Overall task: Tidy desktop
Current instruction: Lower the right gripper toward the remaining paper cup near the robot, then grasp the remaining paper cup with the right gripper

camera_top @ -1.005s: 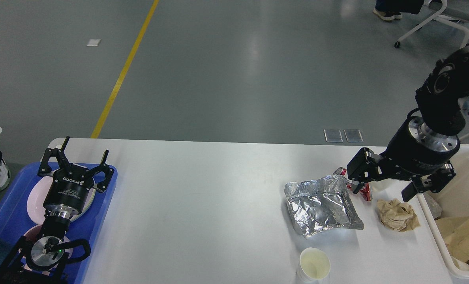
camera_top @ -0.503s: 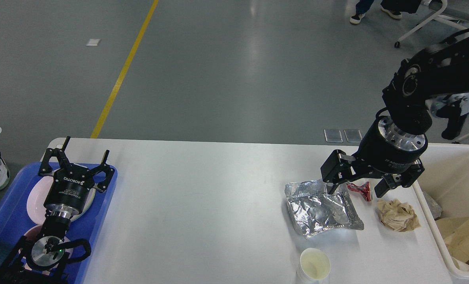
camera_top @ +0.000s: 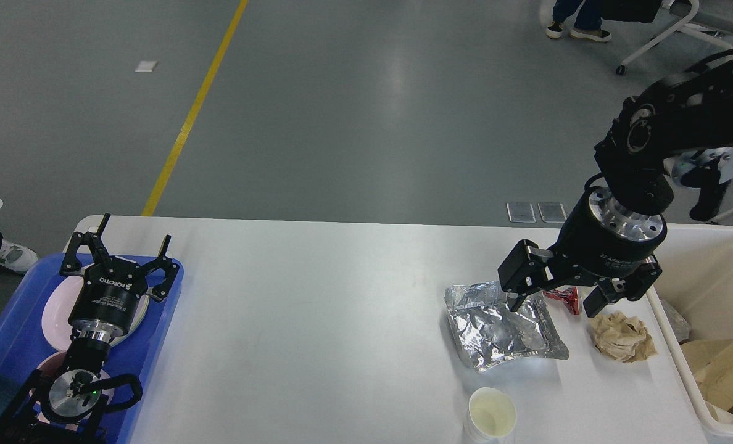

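Observation:
The white desktop (camera_top: pixel 317 320) carries litter on its right side: a crumpled silver foil bag (camera_top: pixel 502 330), a small red wrapper (camera_top: pixel 565 298), a crumpled brown paper ball (camera_top: pixel 622 336) and a white paper cup (camera_top: pixel 491 416) at the front edge. My right gripper (camera_top: pixel 554 303) hangs open high above the red wrapper, one finger over the foil bag's upper right corner, the other beside the paper ball. At the far left my left gripper (camera_top: pixel 116 250) stands open over the blue tray, holding nothing.
A blue tray (camera_top: pixel 157 327) at the left end holds pink-white plates (camera_top: pixel 55 314). A deep white bin (camera_top: pixel 721 296) with brown paper and other scraps stands at the right end. Grey floor with a yellow line lies beyond the table.
My right arm has shifted slightly left over the red wrapper and foil bag. The left arm has not moved.

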{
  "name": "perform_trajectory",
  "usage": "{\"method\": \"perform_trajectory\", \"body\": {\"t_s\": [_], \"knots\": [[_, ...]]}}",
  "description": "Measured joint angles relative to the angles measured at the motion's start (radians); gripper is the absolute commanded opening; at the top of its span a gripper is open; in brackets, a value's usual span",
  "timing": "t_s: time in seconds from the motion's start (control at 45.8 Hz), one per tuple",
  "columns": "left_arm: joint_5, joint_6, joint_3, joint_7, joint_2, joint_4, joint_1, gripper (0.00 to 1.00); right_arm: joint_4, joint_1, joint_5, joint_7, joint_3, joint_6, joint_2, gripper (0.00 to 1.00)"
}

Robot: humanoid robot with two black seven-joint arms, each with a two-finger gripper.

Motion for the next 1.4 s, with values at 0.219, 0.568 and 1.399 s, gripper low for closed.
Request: {"method": "perform_trajectory", "body": {"t_s": [0.219, 0.568, 1.399], "knots": [[0.0, 0.0, 0.0, 0.0, 0.0, 0.0, 0.0, 0.96, 0.066, -0.044, 0.001, -0.005, 0.044, -0.002, 0.01, 1.0], [0.0, 0.0, 0.0, -0.001, 0.0, 0.0, 0.0, 0.96, 0.07, -0.235, -0.008, -0.007, 0.219, -0.065, 0.046, 0.93], [0.0, 0.0, 0.0, -0.001, 0.001, 0.0, 0.0, 0.96, -0.089, -0.658, -0.225, -0.063, 0.172, -0.513, 0.104, 0.89]]}}
